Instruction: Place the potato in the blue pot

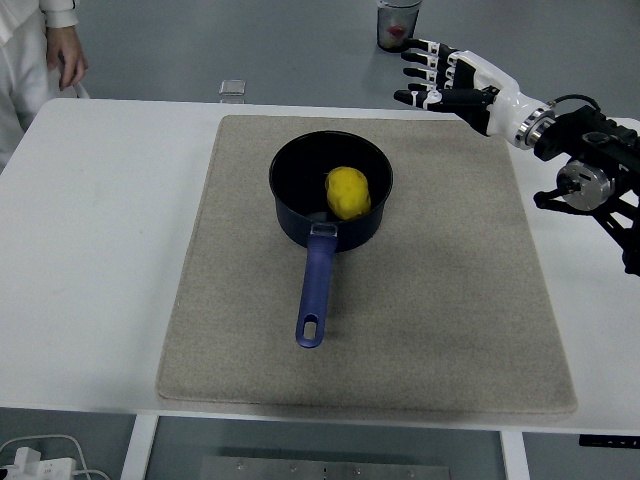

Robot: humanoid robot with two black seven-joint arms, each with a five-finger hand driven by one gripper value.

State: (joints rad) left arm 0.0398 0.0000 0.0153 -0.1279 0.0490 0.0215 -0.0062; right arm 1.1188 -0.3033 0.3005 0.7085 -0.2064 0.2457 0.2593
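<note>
The potato (348, 192) sits inside the blue pot (330, 192), resting against the right side of the bowl, bright yellow against the dark interior. The pot stands in the upper middle of the frame on a grey mat (450, 300), which covers the centre of the white table (100, 260), and the pot's blue handle (315, 290) points down toward the bottom edge of the frame, with the hanging hole at its tip. Up in the upper right, the right hand (450, 80) hangs in the air above the far right corner of the mat, well apart from the pot and touching nothing. Its white palm faces left, its fingers (420, 62) are stretched out and spread toward the left, stacked one above another with the black fingertips showing, and nothing is in its grip. The wrist runs down and to the right into the black forearm (595, 180), which enters from the right edge of the frame and angles up over the table. Beyond the table's far edge, a small clear container (232, 90) sits just past the mat's upper left corner, and a cup (398, 25) with something red inside stands at the top of the frame. A person in white (30, 60) stands at the upper left corner, one hand hanging by the table's edge.
</note>
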